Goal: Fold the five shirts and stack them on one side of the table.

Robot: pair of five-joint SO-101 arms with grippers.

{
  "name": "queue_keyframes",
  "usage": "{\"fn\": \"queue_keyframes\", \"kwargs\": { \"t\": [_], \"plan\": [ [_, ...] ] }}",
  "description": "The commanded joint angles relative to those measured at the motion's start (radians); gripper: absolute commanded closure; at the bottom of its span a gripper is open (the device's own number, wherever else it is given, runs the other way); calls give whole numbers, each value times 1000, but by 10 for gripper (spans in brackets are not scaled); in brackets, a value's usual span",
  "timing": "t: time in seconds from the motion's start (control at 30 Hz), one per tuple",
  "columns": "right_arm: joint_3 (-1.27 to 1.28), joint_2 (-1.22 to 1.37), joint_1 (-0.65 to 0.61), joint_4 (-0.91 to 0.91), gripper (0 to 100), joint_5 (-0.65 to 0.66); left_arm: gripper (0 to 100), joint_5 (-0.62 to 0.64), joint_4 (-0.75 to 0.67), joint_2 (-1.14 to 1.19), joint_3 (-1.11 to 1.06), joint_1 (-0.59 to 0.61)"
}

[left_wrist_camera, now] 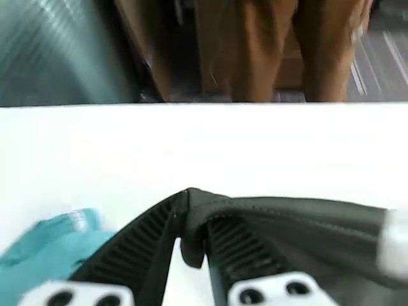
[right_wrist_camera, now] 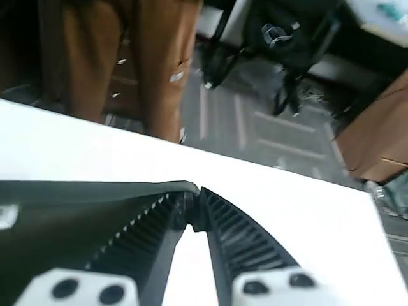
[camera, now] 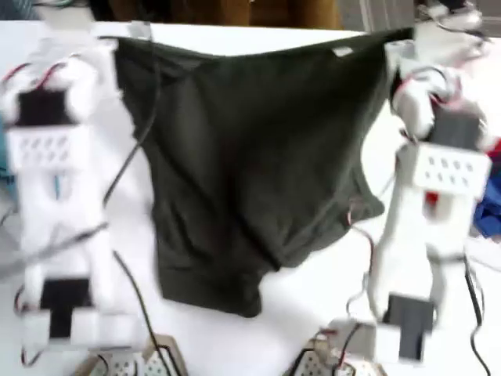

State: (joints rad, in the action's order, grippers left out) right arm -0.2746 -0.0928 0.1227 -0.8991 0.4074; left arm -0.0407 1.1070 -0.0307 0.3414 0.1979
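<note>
A dark green shirt [camera: 250, 164] hangs stretched between my two grippers above the white table [camera: 313, 290], its top edge taut and its lower part drooping toward the front. My left gripper [left_wrist_camera: 189, 203] is shut on one top corner of the dark green shirt [left_wrist_camera: 299, 223]; in the high view it sits at the far left [camera: 131, 33]. My right gripper [right_wrist_camera: 191, 203] is shut on the other top corner of the shirt [right_wrist_camera: 70, 217], at the far right in the high view [camera: 399, 43].
A teal cloth [left_wrist_camera: 44, 248] lies on the table beside the left arm. Blue fabric [camera: 489, 207] shows at the right edge. Cables [camera: 129, 157] run along both arms. Brown furniture [left_wrist_camera: 268, 44] stands beyond the table's far edge.
</note>
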Motion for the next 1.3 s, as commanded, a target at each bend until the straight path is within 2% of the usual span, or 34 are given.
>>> {"fn": "queue_keyframes", "kwargs": {
  "t": [0.0, 0.13, 0.27, 0.4, 0.47, 0.57, 0.7, 0.9, 1.0, 1.13, 1.27],
  "plan": [
    [-75, 154, -13, 120, 981, -11, 973, 12, -81, 189, 142, -21],
    [-256, 361, -18, 139, 981, -11, 972, 58, -12, 456, 473, -14],
    [-471, 521, -36, -1, 981, -11, 972, 46, 252, 681, 846, -34],
    [-654, 602, -48, -231, 981, -11, 972, -35, 542, 830, 1150, -52],
    [-717, 615, -58, -354, 981, -12, 973, -77, 684, 865, 1256, -66],
    [-776, 615, -64, -519, 981, -12, 975, -81, 683, 839, 1224, -49],
    [-829, 615, -42, -673, 981, -12, 975, -81, 686, 684, 1049, -64],
    [-841, 607, -4, -869, 981, -14, 975, -89, 684, 269, 414, -178],
    [-809, 559, 54, -872, 981, -14, 974, -110, 683, 32, 84, -215],
    [-681, 470, 110, -872, 981, -11, 975, -272, 680, -258, -352, -275],
    [-433, 331, 125, -872, 981, -11, 975, -313, 681, -529, -630, -273]
  ]
}}
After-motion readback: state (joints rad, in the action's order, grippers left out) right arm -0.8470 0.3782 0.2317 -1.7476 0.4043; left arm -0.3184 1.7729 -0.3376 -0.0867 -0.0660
